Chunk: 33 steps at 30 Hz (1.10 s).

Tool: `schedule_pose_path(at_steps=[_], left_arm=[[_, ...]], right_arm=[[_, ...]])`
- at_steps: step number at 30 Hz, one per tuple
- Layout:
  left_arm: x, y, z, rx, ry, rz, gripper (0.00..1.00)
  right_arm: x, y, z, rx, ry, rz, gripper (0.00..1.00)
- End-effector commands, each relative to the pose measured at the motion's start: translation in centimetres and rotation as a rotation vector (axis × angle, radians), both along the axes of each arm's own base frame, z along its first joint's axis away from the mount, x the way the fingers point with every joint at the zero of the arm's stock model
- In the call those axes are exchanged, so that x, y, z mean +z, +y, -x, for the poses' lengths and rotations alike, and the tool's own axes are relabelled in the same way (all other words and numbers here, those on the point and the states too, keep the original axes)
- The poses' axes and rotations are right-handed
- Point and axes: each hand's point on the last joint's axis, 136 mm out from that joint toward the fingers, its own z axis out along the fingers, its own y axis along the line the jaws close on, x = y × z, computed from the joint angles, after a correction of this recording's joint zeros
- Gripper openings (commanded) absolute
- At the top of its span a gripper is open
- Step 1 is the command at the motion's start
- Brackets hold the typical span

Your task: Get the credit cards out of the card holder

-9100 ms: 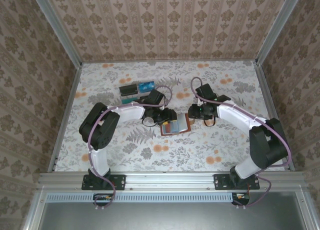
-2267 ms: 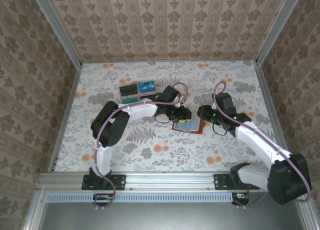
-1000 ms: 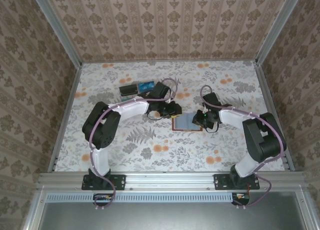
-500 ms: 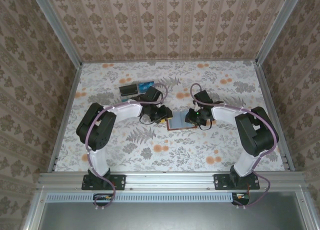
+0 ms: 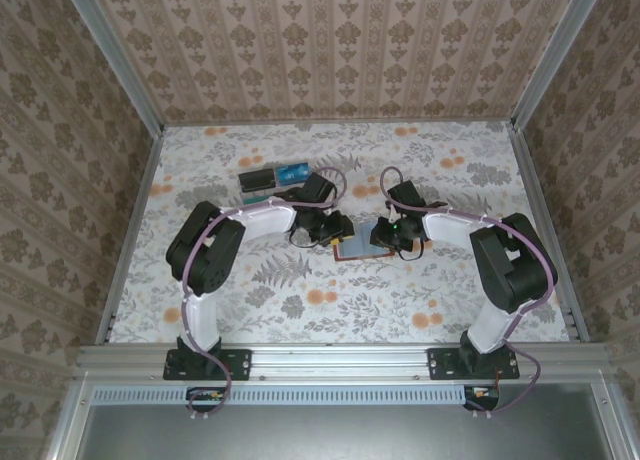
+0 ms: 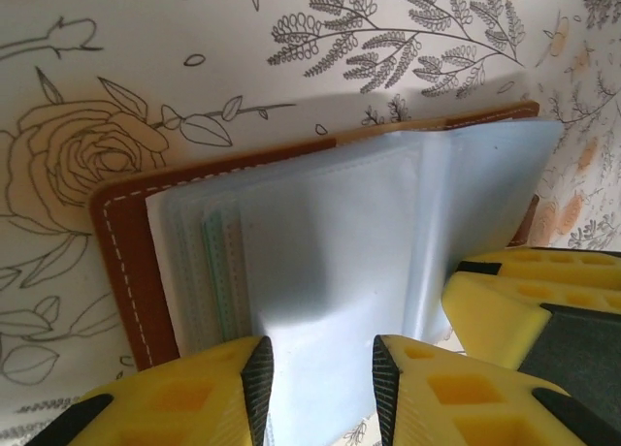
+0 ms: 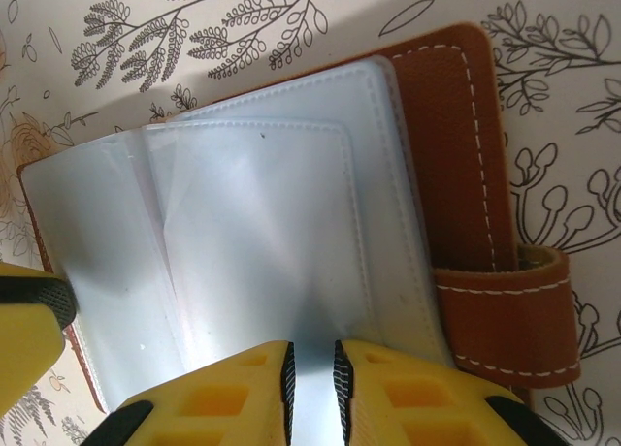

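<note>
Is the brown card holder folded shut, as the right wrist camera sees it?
No, the card holder lies open, with its pale sleeves spread out over the brown leather cover.

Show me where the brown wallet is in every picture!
Top external: the wallet lies open near the middle of the picture, very small.
Left wrist: the wallet is huge, across the middle, with its brown edge on the left.
Right wrist: the wallet is huge again, with its brown edge and strap on the right.
Shared landmark: the pale sleeves inside it, with brown leather round them.
</note>
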Motion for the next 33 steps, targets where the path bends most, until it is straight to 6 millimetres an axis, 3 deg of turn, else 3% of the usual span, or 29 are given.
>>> schedule_pose_path(at_steps=[1,4,7,10,13,17,22,26,33], left_arm=[[-1.1,0.5,0.0,0.02,0.027,-0.051,0.36],[-0.7,0.3,0.1,0.014,0.023,-0.03,0.36],[1.2,0.1,-0.4,0.013,-0.012,0.022,0.36],[3.0,0.9,-1.0,0.024,-0.054,0.03,0.38],[3.5,3.0,-1.4,0.069,-0.076,-0.009,0.41],[2.8,7.3,-1.7,0.178,-0.087,-0.102,0.45],[2.9,10.6,-1.4,0.266,-0.099,-0.149,0.55],[2.7,11.5,-1.2,0.287,-0.098,-0.16,0.66],[2.6,11.5,-1.1,0.292,-0.096,-0.153,0.77]], right_arm=[[-0.3,-2.2,0.9,0.004,0.022,0.135,0.26],[2.1,-3.2,0.1,0.017,-0.049,0.207,0.3],[4.4,-3.2,-0.6,0.046,-0.106,0.24,0.37],[5.9,-1.7,-0.7,0.112,-0.141,0.245,0.44],[6.7,0.8,-0.8,0.181,-0.169,0.226,0.53],[6.1,3.8,0.3,0.294,-0.112,0.189,0.62],[4.4,5.3,0.3,0.338,-0.058,0.2,0.71],[3.1,5.7,0.1,0.353,-0.009,0.229,0.75],[1.7,6.1,-0.2,0.37,0.032,0.253,0.75]])
